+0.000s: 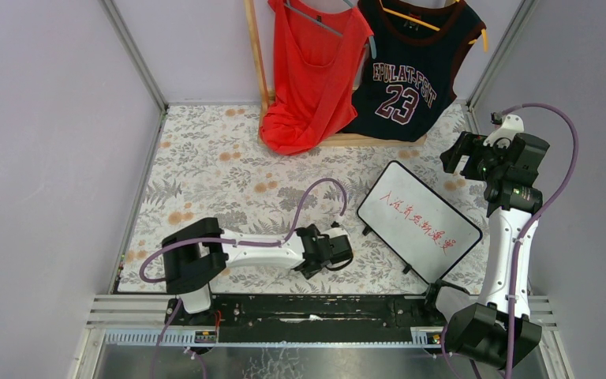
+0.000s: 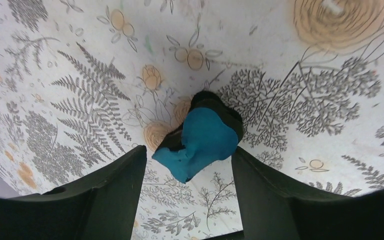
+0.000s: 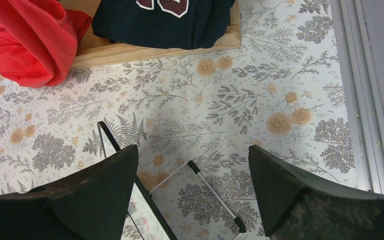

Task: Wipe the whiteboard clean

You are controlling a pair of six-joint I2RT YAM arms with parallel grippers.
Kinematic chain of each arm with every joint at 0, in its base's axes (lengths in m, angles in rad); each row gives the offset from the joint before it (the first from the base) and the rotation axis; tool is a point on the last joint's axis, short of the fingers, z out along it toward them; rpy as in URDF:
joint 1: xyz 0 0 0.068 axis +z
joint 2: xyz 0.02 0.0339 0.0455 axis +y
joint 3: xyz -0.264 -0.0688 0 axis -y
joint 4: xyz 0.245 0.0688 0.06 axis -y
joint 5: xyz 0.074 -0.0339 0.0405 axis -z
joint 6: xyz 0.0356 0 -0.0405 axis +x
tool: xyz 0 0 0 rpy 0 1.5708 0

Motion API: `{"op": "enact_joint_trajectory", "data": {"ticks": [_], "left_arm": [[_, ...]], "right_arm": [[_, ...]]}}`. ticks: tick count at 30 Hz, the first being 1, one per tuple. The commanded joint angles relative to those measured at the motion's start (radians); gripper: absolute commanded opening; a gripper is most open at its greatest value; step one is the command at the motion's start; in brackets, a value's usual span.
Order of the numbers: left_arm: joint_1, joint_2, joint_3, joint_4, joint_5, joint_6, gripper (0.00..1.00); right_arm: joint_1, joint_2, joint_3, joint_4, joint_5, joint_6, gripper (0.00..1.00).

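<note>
Blue eraser [image 2: 205, 137] lies on the counter [image 1: 229, 166] between the left end effector's [image 1: 341, 246] parted jaws, ungripped; a skewed pinch could flick it away. The whiteboard [image 1: 418, 221] sits to the right, unheld, likely to skid when wiped. The right end effector [image 3: 192, 150] gapes empty.

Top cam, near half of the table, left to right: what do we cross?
left arm's base → left end effector → whiteboard → right arm
</note>
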Motion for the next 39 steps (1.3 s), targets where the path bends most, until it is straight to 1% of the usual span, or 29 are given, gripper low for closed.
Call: {"op": "enact_joint_trajectory", "data": {"ticks": [1,8,12,21,26,30,36,39], "left_arm": [[0.000,0.000,0.046,0.081,-0.067,0.029,0.62],[0.026,0.019,0.059,0.131,-0.076,0.033,0.60],[0.054,0.004,0.051,0.132,-0.072,0.016,0.59],[0.106,-0.189,-0.001,0.165,-0.021,-0.002,0.58],[0.120,-0.257,-0.032,0.175,0.056,-0.016,0.58],[0.124,-0.250,-0.043,0.152,0.090,-0.027,0.56],[0.135,-0.223,-0.046,0.136,0.133,-0.039,0.47],[0.145,-0.218,-0.054,0.124,0.165,-0.043,0.46]], "right_arm": [[0.002,-0.012,0.000,0.040,-0.022,-0.009,0.88],[0.002,-0.015,-0.003,0.040,-0.024,-0.012,0.88],[0.001,-0.015,-0.003,0.040,-0.026,-0.011,0.88],[0.002,-0.014,-0.006,0.042,-0.032,-0.011,0.88],[0.002,-0.014,-0.006,0.042,-0.033,-0.012,0.88],[0.001,-0.015,-0.006,0.043,-0.032,-0.011,0.88],[0.002,-0.015,-0.008,0.045,-0.031,-0.013,0.88],[0.001,-0.013,-0.008,0.044,-0.031,-0.013,0.88]]}}
